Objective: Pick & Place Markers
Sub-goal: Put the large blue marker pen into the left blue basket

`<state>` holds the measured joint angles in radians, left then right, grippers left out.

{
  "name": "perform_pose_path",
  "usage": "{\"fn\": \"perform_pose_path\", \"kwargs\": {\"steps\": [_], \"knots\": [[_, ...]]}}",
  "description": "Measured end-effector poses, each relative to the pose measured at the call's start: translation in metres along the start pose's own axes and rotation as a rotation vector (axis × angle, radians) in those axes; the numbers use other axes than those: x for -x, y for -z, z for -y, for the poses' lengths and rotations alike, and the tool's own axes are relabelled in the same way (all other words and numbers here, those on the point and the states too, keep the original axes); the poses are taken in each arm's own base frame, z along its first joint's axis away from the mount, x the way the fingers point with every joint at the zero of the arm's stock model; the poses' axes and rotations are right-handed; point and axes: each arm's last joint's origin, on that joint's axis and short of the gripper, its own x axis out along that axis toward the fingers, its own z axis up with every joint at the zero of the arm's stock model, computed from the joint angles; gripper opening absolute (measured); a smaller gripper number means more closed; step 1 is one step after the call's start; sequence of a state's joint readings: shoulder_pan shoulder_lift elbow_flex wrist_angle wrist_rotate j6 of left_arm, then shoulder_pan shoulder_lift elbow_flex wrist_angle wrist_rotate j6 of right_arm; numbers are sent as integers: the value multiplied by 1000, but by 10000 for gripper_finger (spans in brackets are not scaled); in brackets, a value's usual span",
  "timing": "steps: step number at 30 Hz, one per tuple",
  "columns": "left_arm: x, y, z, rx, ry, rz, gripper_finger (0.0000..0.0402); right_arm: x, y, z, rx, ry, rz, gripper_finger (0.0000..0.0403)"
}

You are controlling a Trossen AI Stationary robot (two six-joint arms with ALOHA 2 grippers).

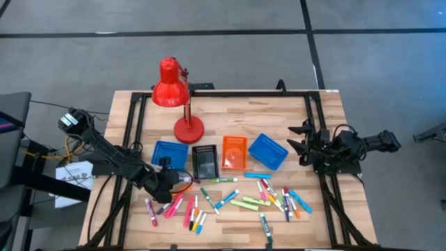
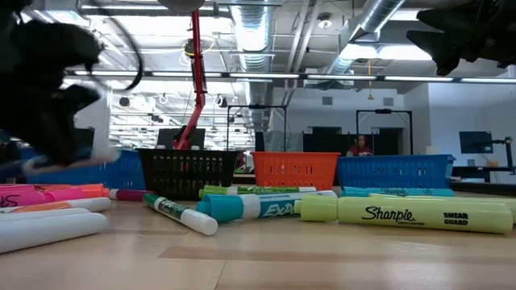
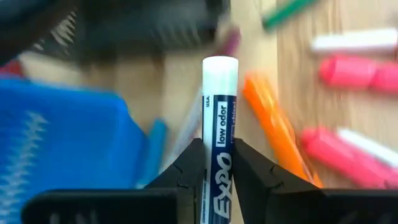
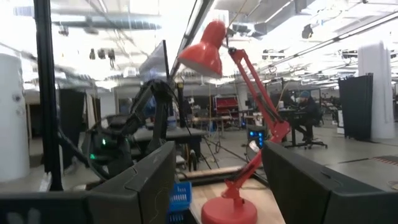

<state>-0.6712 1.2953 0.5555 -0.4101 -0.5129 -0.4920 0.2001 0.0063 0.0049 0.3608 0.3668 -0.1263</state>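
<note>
1. Your left gripper (image 3: 217,171) is low over the near-left part of the table (image 1: 230,111), just in front of the blue tray (image 1: 169,153); its fingers (image 3: 186,171) are clamped on a navy-labelled Expo marker (image 3: 219,130), white cap pointing away from the wrist.
2. Your right gripper (image 1: 301,145) waits raised over the table's right edge, beside the tilted blue tray (image 1: 267,150); its fingers (image 4: 140,180) stand wide apart with nothing between them.
3. You have the remaining markers (image 1: 244,199) scattered flat across the near half of the table; a pink, orange and blue cluster (image 1: 182,209) lies just beside the left gripper; green, yellow and red ones lie toward the right.
4. Your trays sit in a row: blue, black tray (image 1: 205,162), orange tray (image 1: 234,152), blue.
5. A red desk lamp (image 1: 174,94) stands behind the trays.
</note>
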Motion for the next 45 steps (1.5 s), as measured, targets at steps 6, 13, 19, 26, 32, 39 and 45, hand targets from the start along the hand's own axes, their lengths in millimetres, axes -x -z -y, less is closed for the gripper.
{"fn": "perform_pose_path", "kwargs": {"steps": [6,13,19,26,32,39,45], "knots": [[5,-20,-13,-80,-189,48,66,0,-4,0,-62,1,40,230],[-7,-18,-54,-33,-279,-177,68,-3,-4,-2,-115,-54,46,230],[3,-31,-68,-145,-260,-187,68,-10,1,-6,-110,-58,3,230],[33,-41,-104,-128,-307,-136,69,-18,8,-10,-159,-55,-55,230],[22,-34,-135,-22,-278,-227,69,-28,8,-13,-147,-57,-89,230],[-12,-27,-149,7,-219,-415,69,-39,6,-18,-141,-58,-89,230],[-43,-18,-142,-36,-128,-562,69,-49,4,-21,-132,-59,-112,230]]}}
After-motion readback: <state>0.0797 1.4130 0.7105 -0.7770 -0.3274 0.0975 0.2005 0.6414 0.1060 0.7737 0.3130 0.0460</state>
